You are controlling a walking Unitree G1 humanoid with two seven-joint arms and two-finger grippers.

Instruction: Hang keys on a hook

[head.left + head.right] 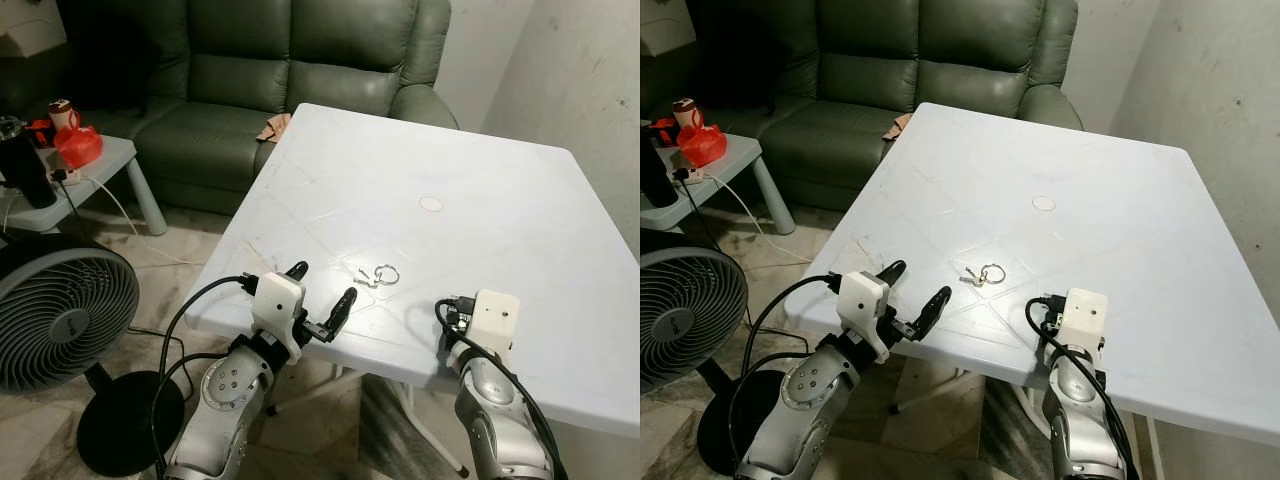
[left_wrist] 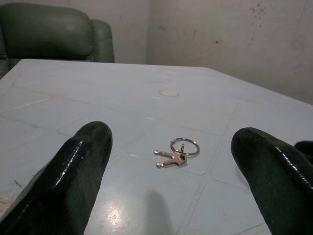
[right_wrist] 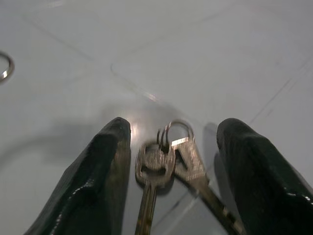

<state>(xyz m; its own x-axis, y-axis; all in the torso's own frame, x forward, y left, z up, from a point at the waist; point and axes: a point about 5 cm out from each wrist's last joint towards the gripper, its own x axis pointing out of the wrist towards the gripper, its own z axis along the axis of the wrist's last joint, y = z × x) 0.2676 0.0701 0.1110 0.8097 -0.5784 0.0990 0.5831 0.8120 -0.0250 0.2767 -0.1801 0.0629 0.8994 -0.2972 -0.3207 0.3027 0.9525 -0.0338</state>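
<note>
At the far left a round black floor fan (image 1: 58,320) stands on the tiled floor, and behind it a small pale side table (image 1: 110,155) carries a red plastic bag (image 1: 77,145) and a dark tumbler (image 1: 25,165). A dark green leather sofa (image 1: 290,70) runs along the back wall. In front of it stands the big white plastic square table (image 1: 480,170), with a small round cap (image 1: 431,204) set in its middle. The left gripper (image 1: 322,295) hovers at the near left edge of the table, its two long black fingers (image 2: 73,176) spread wide apart and holding nothing. Just beyond it, lying flat on the tabletop, is a small bunch of silver keys on a metal ring (image 1: 378,275), apart from both fingers. Farther right the right gripper (image 3: 171,166) is down over the near edge of the table; its wrist view shows its black fingers spread on either side of a second pair of silver keys on a ring (image 3: 168,161), lying on the white surface, not touching them.
</note>
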